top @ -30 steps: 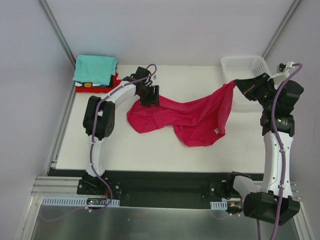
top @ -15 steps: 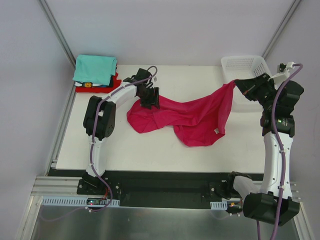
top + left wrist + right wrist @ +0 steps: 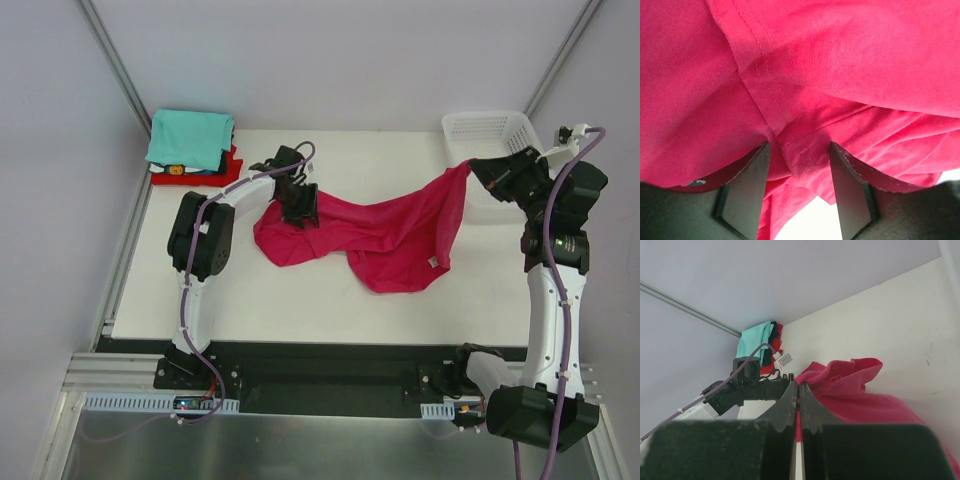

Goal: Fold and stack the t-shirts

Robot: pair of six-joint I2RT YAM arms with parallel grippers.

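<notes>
**Magenta shirt spanned between two tools**

The magenta t-shirt [image 3: 375, 235] lies crumpled mid-worktop [image 3: 290, 300], with one corner lifted to the right. My right tool [image 3: 474, 167] is clamped tight on that corner, I judge to draw the cloth out for spreading. My left tool [image 3: 300, 205] stands half open at the shirt's far-left edge, its fingers [image 3: 747, 190] straddling a seam ridge, not yet pinching. The folded stack [image 3: 190, 145], teal on top, sits in the far-left corner. The basket [image 3: 490, 125] crowds the right arm.

We see the magenta t-shirt [image 3: 370, 235] lying crumpled across the middle of the worktop [image 3: 300, 300]. Our left hand [image 3: 300, 210] is down on its far left edge. Our right hand [image 3: 474, 168] holds its right corner raised beside the white basket [image 3: 490, 128]. A folded teal t-shirt [image 3: 190, 138] sits at the far left corner.
</notes>
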